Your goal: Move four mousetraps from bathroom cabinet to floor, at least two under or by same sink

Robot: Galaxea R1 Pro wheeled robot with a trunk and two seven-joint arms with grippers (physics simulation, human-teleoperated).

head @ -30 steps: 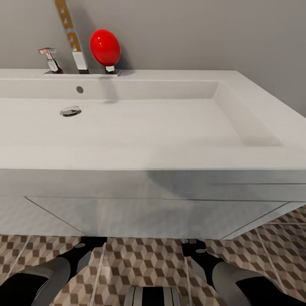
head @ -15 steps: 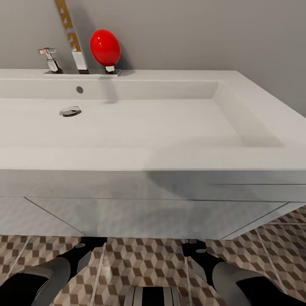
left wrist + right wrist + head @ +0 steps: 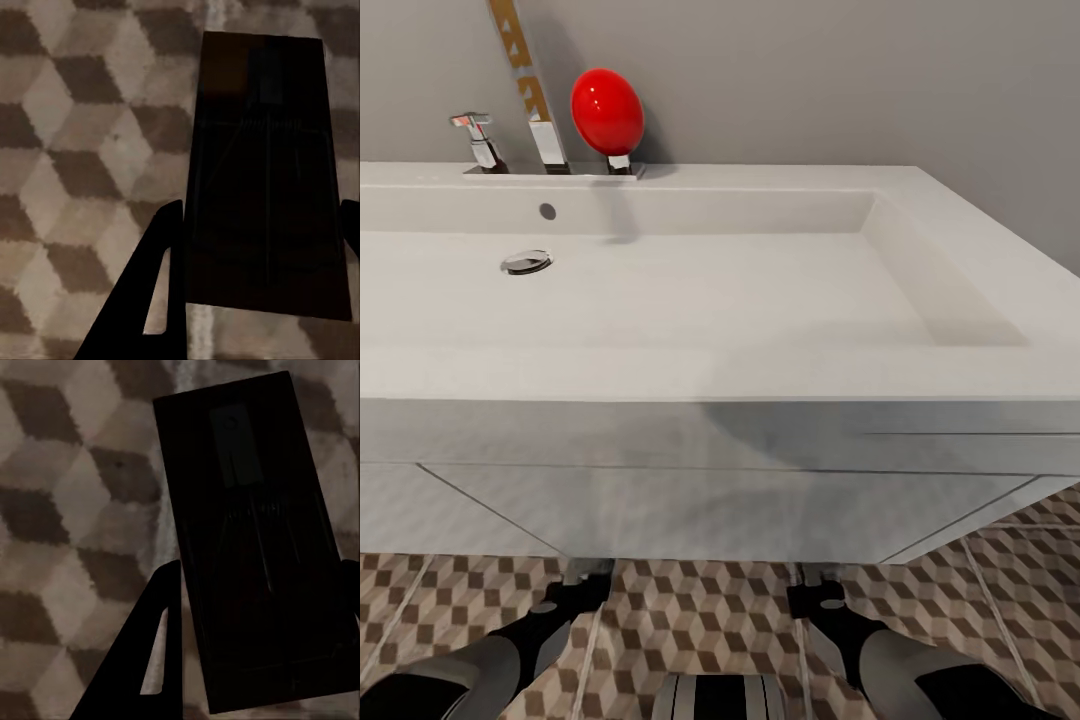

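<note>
Mousetrap [image 3: 266, 172] lengthwise between fingers [image 3: 150, 300]

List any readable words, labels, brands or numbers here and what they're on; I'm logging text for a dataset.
None can be read.
The strip behind the tap bears gold triangle shapes, not letters.
The mousetraps between each gripper's fingers show metal parts, no print.
The sink and red ball are plain.

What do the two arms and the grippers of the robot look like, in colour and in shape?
In the head view, both arms have smooth, rounded grey segments that pass into glossy black parts. The left gripper and the right gripper sit on black wrist pieces with small grey round fasteners. In the wrist views, the fingers are flat, matte black, tapered blades with a slim triangular cut-out. No cables or markings show.
</note>
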